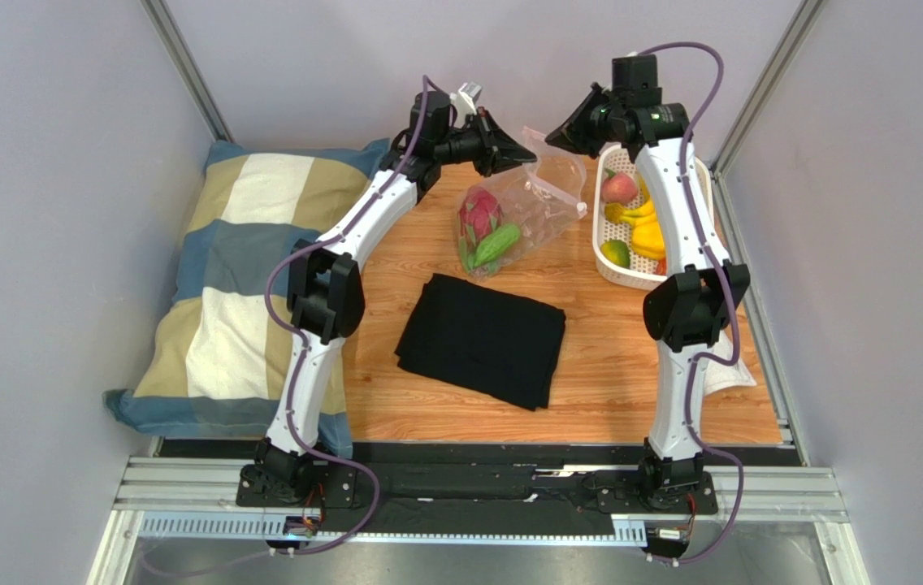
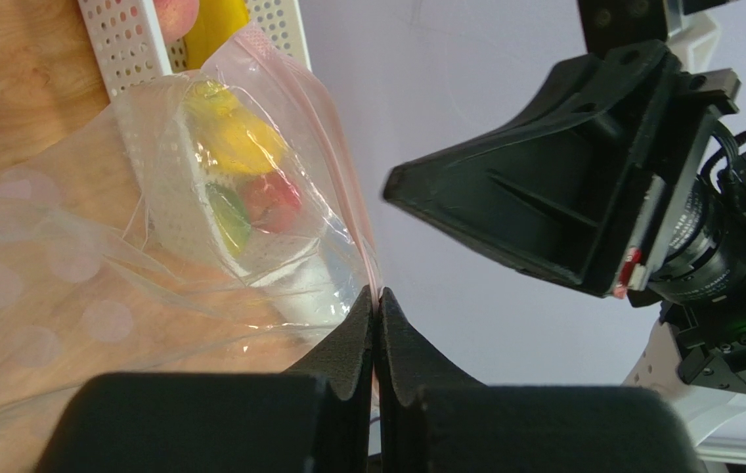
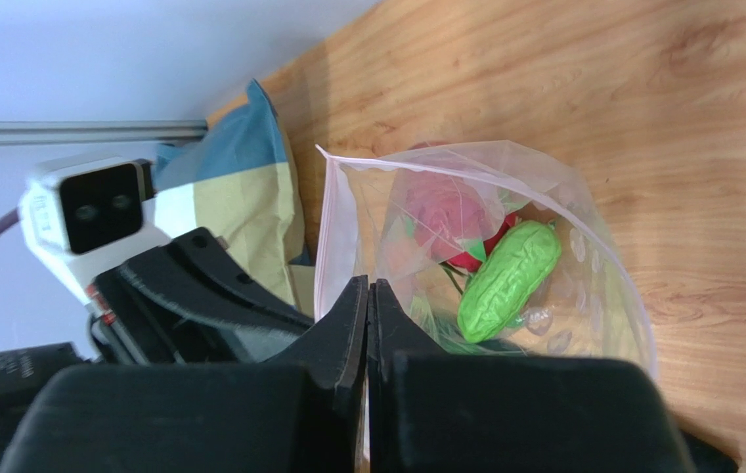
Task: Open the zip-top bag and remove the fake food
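Note:
The clear zip-top bag (image 1: 542, 201) hangs lifted above the wooden table between both grippers. My left gripper (image 1: 531, 156) (image 2: 378, 296) is shut on its pinkish zip strip (image 2: 342, 168). Facing it from the right, my right gripper (image 1: 552, 137) (image 3: 368, 288) is shut with nothing between its tips. Inside the bag (image 3: 584, 197) lie fake food pieces: a pink-red spiky fruit (image 1: 479, 216) (image 3: 446, 212) and a green piece (image 1: 497, 244) (image 3: 507, 281). The right gripper's fingers (image 2: 564, 187) show large in the left wrist view.
A white perforated basket (image 1: 598, 226) (image 2: 125, 34) holding bananas (image 1: 640, 226) and other fruit stands just right of the bag, under the right arm. A folded black cloth (image 1: 482, 338) lies mid-table. A checked pillow (image 1: 235, 280) fills the left side. Grey walls close in behind.

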Available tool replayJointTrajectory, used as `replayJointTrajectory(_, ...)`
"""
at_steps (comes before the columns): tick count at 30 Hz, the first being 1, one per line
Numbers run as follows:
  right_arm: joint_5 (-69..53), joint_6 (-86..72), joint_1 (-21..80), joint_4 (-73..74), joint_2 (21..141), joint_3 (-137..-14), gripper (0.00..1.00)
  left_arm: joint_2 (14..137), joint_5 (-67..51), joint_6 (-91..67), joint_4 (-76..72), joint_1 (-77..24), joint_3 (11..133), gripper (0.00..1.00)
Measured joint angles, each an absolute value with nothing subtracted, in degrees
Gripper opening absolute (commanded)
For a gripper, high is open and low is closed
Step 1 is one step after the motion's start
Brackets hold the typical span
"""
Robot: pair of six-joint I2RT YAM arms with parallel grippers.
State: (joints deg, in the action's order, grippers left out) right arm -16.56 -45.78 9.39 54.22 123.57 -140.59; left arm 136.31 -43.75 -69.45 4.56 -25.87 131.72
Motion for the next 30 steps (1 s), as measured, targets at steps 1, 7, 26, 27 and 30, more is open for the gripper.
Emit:
replayJointTrajectory(1,-16.4,-46.0,9.8,54.4,124.0,-140.3,0.0,136.1,-43.8,-68.9,5.0,-26.0,131.5,0.0)
replayJointTrajectory(7,-15.9,-47.2,11.8,57.8,126.8,-139.6,0.0,135.6,-43.9,-67.8,6.0,-26.6,131.4,0.0)
replayJointTrajectory(26,-16.3,-49.5,15.3,56.5,126.1,-120.9,0.22,135.5,-43.0,-71.0,4.7,-27.0,131.7,0.0)
replayJointTrajectory(27,-16.9,-49.6,15.4,55.6,125.5,-117.7,0.26,135.6,-43.0,-71.3,4.7,-27.0,131.9,0.0)
replayJointTrajectory(30,-18.2,-50.2,15.7,54.8,125.3,-112.2,0.42,135.9,-43.0,-72.1,4.5,-27.1,132.9,0.0)
